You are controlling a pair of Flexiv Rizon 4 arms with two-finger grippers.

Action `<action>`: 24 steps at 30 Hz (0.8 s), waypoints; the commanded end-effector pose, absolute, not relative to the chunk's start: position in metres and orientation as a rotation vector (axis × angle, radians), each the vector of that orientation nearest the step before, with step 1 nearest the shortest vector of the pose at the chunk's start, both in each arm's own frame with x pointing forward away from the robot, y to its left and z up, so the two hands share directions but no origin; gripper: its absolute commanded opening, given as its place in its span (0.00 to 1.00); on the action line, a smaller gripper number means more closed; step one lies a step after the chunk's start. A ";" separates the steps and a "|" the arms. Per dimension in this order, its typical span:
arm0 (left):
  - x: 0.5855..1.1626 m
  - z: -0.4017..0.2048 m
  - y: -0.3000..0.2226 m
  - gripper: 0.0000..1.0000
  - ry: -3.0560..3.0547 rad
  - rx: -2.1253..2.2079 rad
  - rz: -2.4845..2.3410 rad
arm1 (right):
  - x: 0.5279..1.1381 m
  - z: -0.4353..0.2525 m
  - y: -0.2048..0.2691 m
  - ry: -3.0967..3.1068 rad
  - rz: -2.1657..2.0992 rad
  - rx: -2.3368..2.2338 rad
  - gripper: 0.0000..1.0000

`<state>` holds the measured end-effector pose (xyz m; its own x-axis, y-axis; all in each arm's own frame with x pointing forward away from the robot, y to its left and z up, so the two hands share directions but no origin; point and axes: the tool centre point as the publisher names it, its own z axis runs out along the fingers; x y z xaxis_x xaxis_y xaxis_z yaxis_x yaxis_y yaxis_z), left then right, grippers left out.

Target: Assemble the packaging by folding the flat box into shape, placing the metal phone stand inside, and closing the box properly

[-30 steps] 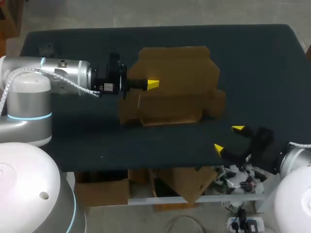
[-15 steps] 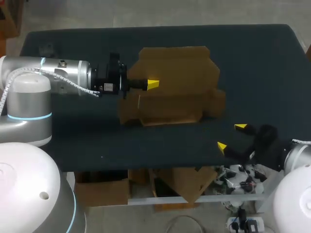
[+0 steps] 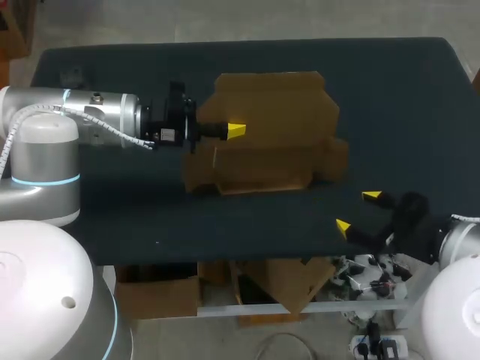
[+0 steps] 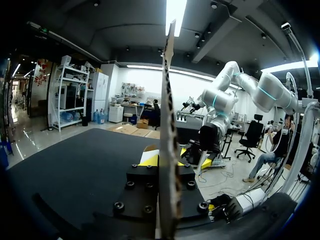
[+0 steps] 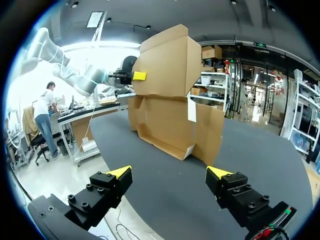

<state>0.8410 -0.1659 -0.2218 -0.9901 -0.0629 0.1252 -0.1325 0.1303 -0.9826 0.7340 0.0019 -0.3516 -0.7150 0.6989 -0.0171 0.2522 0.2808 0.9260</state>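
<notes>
The cardboard box (image 3: 270, 127) was seen partly folded on the table (image 3: 420, 112); what lay inside could not be told. Its upright panel (image 4: 169, 100) was clamped between the fingers of the left gripper (image 3: 235, 130). The right gripper (image 3: 356, 211) was held spread wide and empty near the table's front edge, well apart from the box.

No text, number or sign can be read anywhere on the table. The box (image 5: 167, 95) bears a small white label (image 5: 191, 110), its print too small to tell.
</notes>
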 end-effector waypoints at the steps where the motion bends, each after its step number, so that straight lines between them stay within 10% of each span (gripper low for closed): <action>1: 0.841 -0.226 -0.167 0.00 -2.316 0.187 2.011 | 0.733 -0.352 0.002 2.130 1.427 0.854 1.00; 24: 0.828 -0.233 -0.164 0.00 -2.297 0.109 2.002 | 0.733 -0.352 0.002 2.130 1.427 0.854 1.00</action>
<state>0.8261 -0.1651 -0.2267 -0.9933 -0.0017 0.1156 -0.1147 0.1384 -0.9837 0.7339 0.0018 -0.3515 -0.7151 0.6988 -0.0171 0.2520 0.2805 0.9262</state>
